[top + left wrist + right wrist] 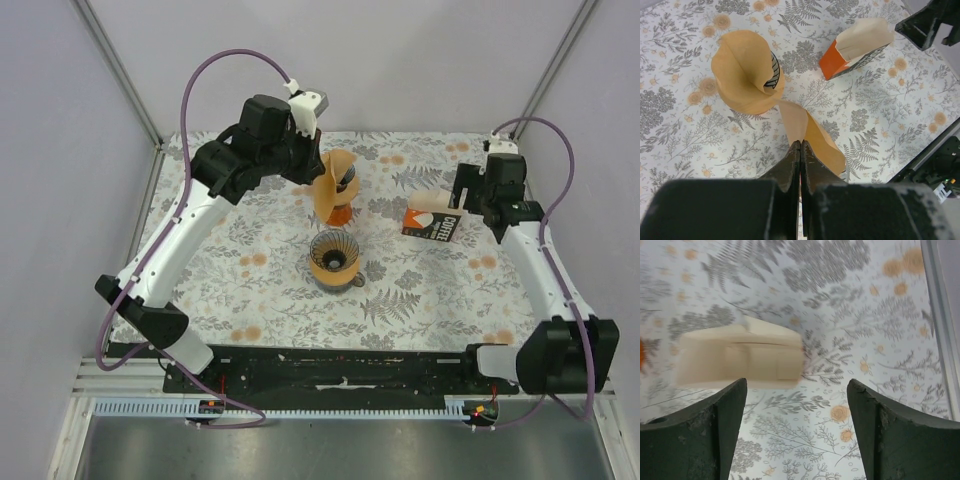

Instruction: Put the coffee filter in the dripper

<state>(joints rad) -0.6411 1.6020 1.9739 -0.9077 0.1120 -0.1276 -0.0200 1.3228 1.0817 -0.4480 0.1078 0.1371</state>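
Observation:
My left gripper (pixel 312 168) is shut on a brown paper coffee filter (pixel 328 188) and holds it above the far middle of the table. In the left wrist view the filter (pixel 812 135) hangs from the closed fingertips of my left gripper (pixel 800 143). The clear dripper (pixel 334 258) stands at the table's middle with brown showing inside. In the left wrist view only its rim (pixel 847 173) shows past the held filter. My right gripper (pixel 462 192) is open and empty beside the filter box (pixel 432 222), and it also shows in the right wrist view (pixel 796 385).
A black ribbed holder with brown filters draped on it (pixel 747 72) stands just behind the dripper on an orange base (pixel 345 205). The filter box lies on its side with its cream top (pixel 740 362) just beyond my right fingers. The floral cloth (pixel 430 290) covers the table.

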